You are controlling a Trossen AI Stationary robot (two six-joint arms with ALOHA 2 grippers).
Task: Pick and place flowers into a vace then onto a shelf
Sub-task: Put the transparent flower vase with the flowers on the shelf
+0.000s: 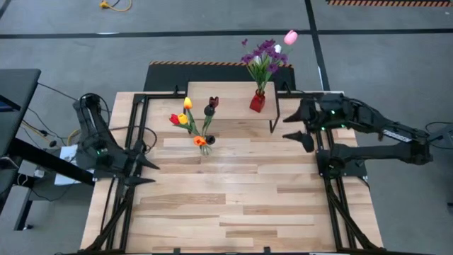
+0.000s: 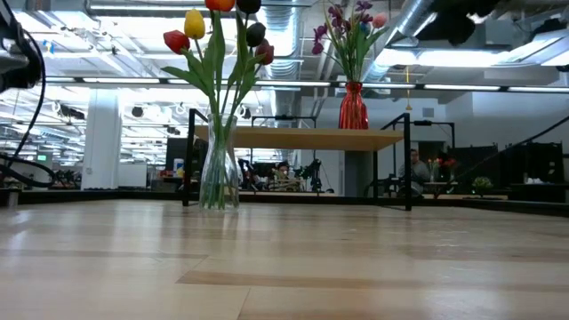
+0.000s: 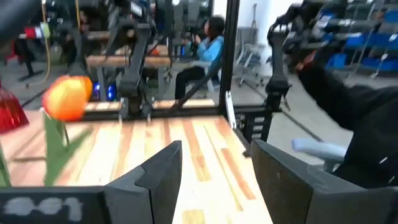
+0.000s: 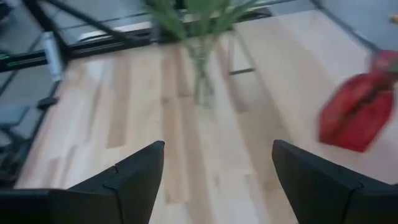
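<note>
High view, flowers between both open hands

A pale wooden plank surface carries a clear glass vase of tulips just in front of the low shelf, whose wood top holds a red vase of purple blossoms.

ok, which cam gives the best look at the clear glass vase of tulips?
Low view: the clear glass vase stands whole, side-on, on the table in front of the shelf. High view shows mostly flower heads. Right wrist shows its body blurred. Left wrist catches an orange tulip head and green leaves.
</note>
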